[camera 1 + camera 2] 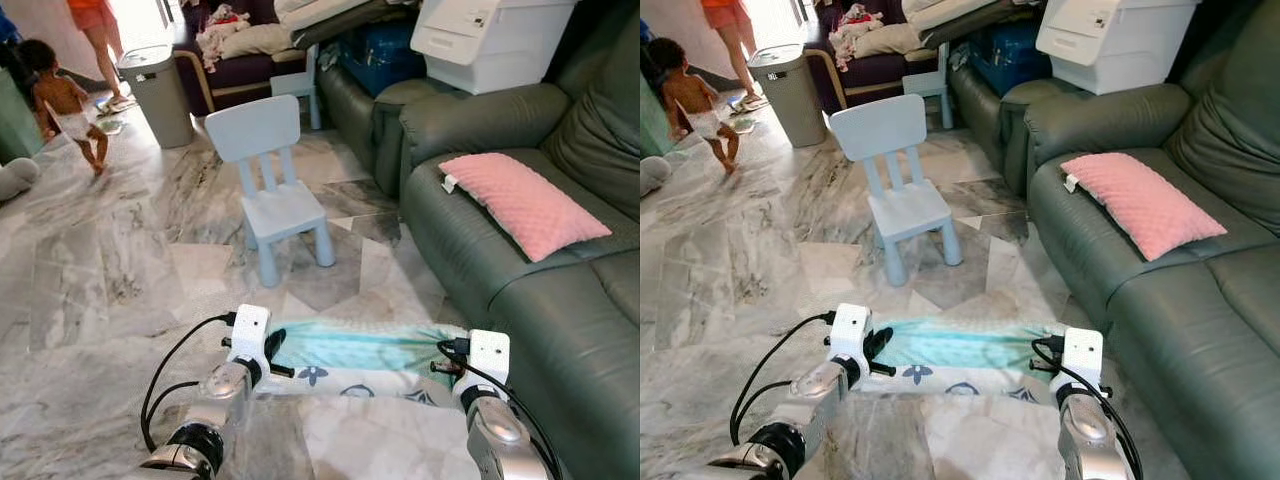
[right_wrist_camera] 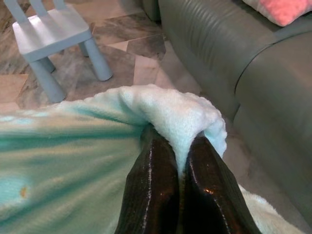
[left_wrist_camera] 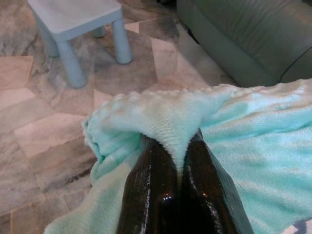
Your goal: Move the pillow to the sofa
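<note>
Mint fleece pillow slung between both arms, nearest. Left pincer clamped shut on left corner, right pincer clamped on right corner. Step: carrying. Blue chair ahead; green sofa right, pink cushion on far seat. Next: turn right, lift over near seat, release.

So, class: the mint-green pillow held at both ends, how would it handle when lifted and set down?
The mint-green pillow probably behaves floppy: its fleece bunches where the left tool and right tool pinch it. It looks light, hanging from two corner pinches. It likely slumps onto the sofa rather than rolling.
</note>
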Motion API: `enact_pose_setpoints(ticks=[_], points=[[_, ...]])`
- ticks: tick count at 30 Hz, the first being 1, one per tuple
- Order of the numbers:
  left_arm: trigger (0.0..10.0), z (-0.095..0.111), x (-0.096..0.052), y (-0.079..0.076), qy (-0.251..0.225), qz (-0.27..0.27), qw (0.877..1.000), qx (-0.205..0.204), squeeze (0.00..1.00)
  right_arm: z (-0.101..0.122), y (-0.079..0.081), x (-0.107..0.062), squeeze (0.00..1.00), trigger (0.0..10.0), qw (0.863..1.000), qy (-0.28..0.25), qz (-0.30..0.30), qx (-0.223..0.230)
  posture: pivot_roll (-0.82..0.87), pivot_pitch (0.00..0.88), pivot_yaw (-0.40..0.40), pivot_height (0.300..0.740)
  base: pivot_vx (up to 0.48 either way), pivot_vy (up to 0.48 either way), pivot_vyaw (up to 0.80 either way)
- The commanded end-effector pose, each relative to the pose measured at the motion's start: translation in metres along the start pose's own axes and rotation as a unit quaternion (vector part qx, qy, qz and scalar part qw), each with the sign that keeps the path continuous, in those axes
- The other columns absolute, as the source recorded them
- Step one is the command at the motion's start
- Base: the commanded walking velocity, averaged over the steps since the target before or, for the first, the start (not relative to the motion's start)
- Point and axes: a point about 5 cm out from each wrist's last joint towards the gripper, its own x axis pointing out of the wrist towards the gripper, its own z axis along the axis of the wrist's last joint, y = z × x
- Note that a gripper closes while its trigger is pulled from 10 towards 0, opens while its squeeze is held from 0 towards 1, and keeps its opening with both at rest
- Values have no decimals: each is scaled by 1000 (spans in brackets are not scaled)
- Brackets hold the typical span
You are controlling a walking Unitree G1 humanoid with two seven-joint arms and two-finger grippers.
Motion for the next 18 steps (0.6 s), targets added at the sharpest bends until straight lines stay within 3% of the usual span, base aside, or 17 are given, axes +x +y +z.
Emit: enact_pose_setpoints(ticks=[1,12,18], points=[[10000,9,-1,12,-12,15,1000,2,0,9,-7,3,0,10000,1000,-22,-19,10,-313,0,138,740,0,0,-788],[10000,27,6,8,-31,-6,999,2,0,26,3,5,0,10000,998,-58,-7,18,-325,0,139,740,0,0,-788],[10000,31,8,6,-35,-13,999,-1,0,30,4,5,0,10000,998,-68,-3,19,-333,0,141,740,288,0,-788]])
